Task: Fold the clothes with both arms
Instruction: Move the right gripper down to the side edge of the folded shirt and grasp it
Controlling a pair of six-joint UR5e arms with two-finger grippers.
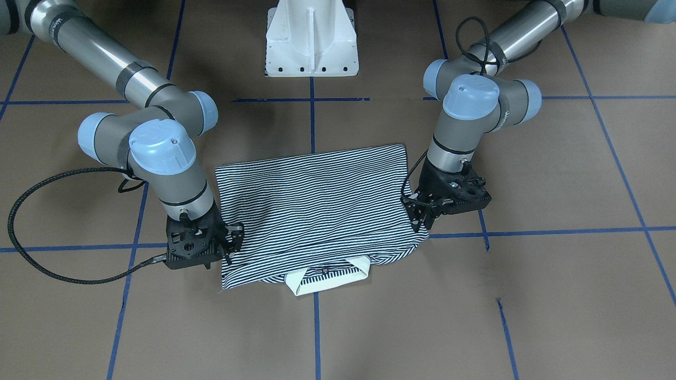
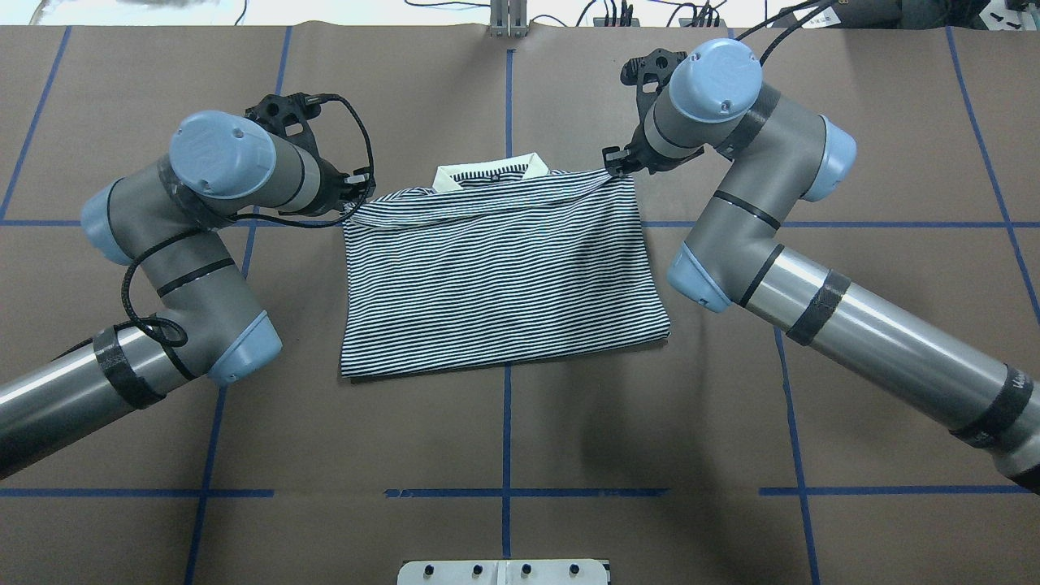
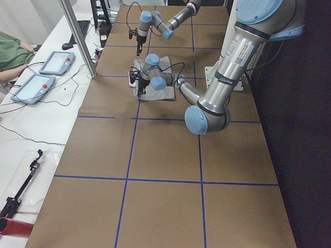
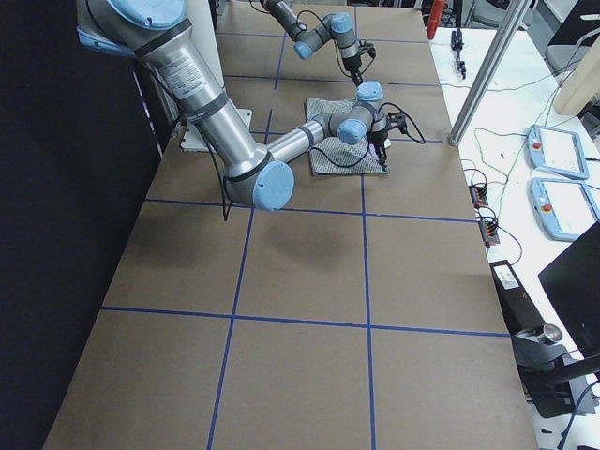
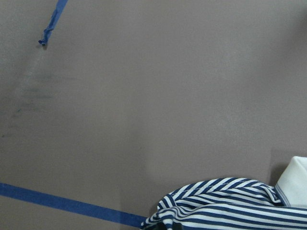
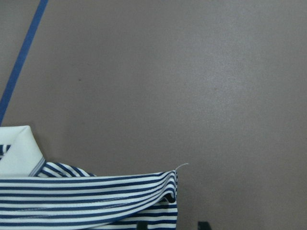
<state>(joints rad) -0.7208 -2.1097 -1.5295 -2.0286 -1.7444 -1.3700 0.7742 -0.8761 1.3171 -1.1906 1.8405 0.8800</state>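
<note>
The striped polo shirt (image 2: 496, 276) lies folded in half on the brown table, and its cream collar (image 2: 487, 172) peeks out at the far edge. It also shows in the front view (image 1: 317, 206). My left gripper (image 2: 357, 197) is low at the shirt's far left corner, and the striped cloth bunches just below it in the left wrist view (image 5: 225, 206). My right gripper (image 2: 615, 160) is at the far right corner, where the hem edge is raised in the right wrist view (image 6: 86, 196). Both are opening at the shirt's top layer; the fingertips are mostly hidden.
The white pedestal base (image 1: 311, 42) stands behind the shirt on the robot's side. Blue tape lines (image 2: 506, 406) grid the table. A side bench with tablets (image 3: 46, 67) and cables runs along the far edge, and a person's arm (image 3: 10, 51) rests there.
</note>
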